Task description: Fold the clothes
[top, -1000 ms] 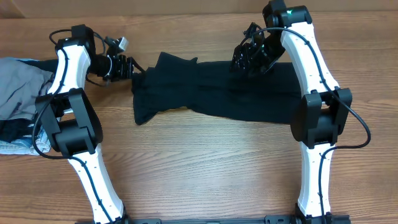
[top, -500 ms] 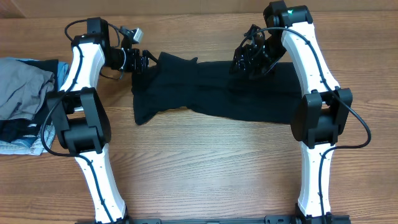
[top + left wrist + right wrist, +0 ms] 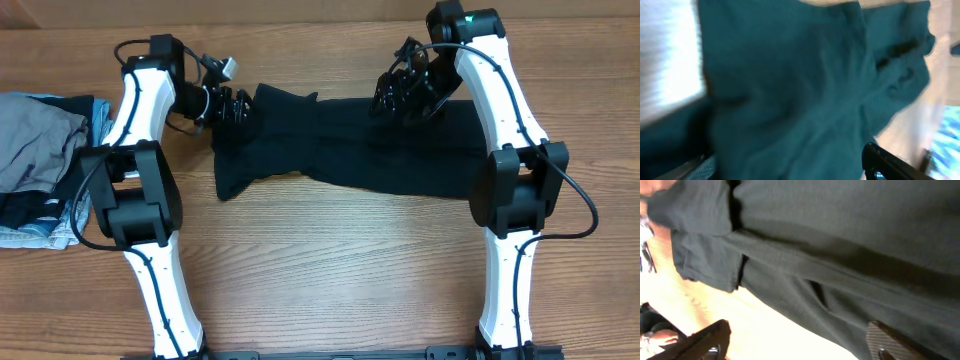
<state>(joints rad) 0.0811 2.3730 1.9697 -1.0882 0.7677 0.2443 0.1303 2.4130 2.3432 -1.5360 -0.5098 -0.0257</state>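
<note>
Prepping first fold: right claw (image 3: 397, 95) released over the black garment (image 3: 340, 150), left claw (image 3: 235, 105) grip unclear; next, pinch its corners.

Black garment (image 3: 350, 150) spread out on the counter (image 3: 330, 270)
It lies lengthwise along the counter's far side, left end rumpled; a grey-and-dark clothes pile (image 3: 35, 160) sits at the counter's left edge.

Overhead top-down; wrist views close on garment (image 3: 350, 150).

We note even overhead light, faint shadows under the black garment (image 3: 350, 150); left wrist view smeared with blur, table (image 3: 765, 327) beside the garment blown out white.
</note>
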